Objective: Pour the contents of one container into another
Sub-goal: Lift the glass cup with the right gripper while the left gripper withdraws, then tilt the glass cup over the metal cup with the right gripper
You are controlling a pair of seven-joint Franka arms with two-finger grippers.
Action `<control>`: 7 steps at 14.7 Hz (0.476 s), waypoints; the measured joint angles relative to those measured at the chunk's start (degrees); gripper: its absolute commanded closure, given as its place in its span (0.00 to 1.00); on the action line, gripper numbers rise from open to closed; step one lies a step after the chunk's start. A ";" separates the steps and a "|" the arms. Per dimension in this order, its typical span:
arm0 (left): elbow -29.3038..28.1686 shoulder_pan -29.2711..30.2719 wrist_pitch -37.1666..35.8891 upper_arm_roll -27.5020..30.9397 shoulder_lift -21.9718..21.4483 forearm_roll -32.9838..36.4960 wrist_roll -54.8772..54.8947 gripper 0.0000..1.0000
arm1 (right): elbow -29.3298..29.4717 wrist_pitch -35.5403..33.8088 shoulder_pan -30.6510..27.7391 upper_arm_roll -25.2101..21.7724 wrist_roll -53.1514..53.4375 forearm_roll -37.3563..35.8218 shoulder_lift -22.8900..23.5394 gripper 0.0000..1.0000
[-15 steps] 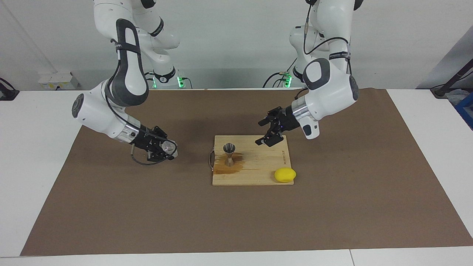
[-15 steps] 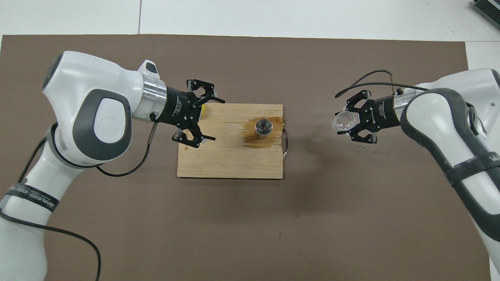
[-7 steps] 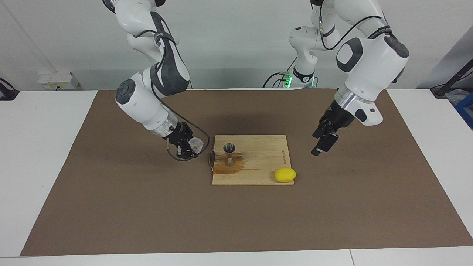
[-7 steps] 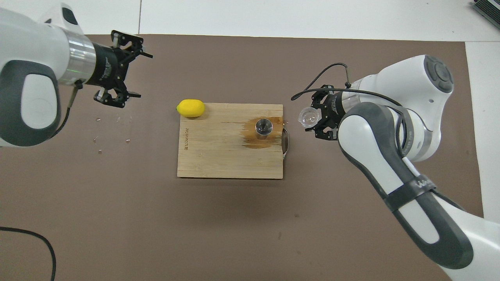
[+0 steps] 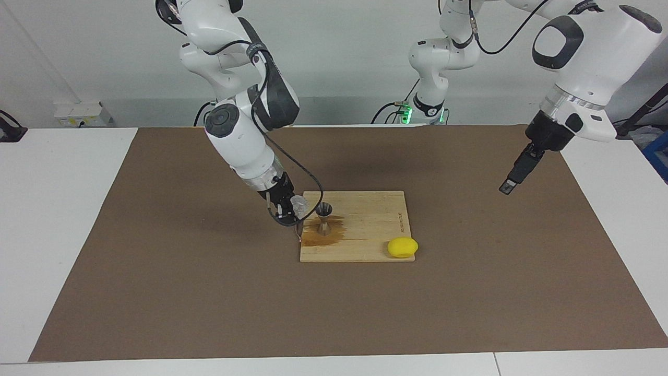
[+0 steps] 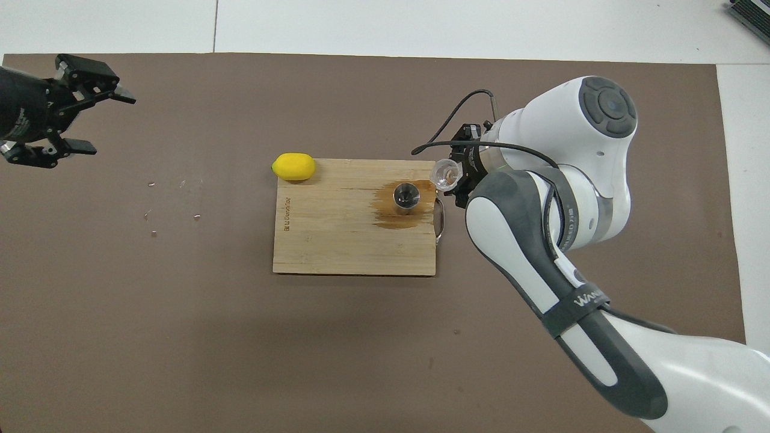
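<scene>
The clear ribbed tumbler (image 5: 299, 204) (image 6: 446, 174) hangs tilted over the handle edge of the wooden cutting board (image 5: 376, 230) (image 6: 337, 240), with my right gripper (image 5: 292, 208) (image 6: 453, 176) shut on it. It is just beside the rim of the steel jigger (image 5: 323, 210) (image 6: 406, 196). The jigger stands upright on the board in a brown wet stain (image 5: 313, 237) (image 6: 391, 219). My left gripper (image 5: 509, 184) (image 6: 102, 120) is open and holds nothing. It hangs raised over the brown mat toward the left arm's end of the table.
A yellow lemon (image 5: 402, 247) (image 6: 293, 166) rests at the board's corner toward the left arm's end, farther from the robots than the jigger. Small specks (image 6: 174, 204) dot the brown mat (image 5: 209, 292) on that side. A metal handle (image 6: 441, 219) sticks out of the board under the right wrist.
My right gripper has carried the tumbler from over the mat to the board's edge beside the jigger. My left arm has swung up and away from the board toward its own end.
</scene>
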 measured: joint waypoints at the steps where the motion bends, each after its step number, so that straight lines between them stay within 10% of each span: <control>1: -0.03 0.57 -2.03 0.03 -0.38 1.61 5.44 0.00 | 0.57 0.00 0.18 0.01 0.28 -1.22 0.43 1.00; 7: -0.03 0.02 -13.52 -1.35 -2.61 12.21 28.36 0.00 | 1.29 0.00 3.37 0.01 1.59 -8.03 2.03 1.00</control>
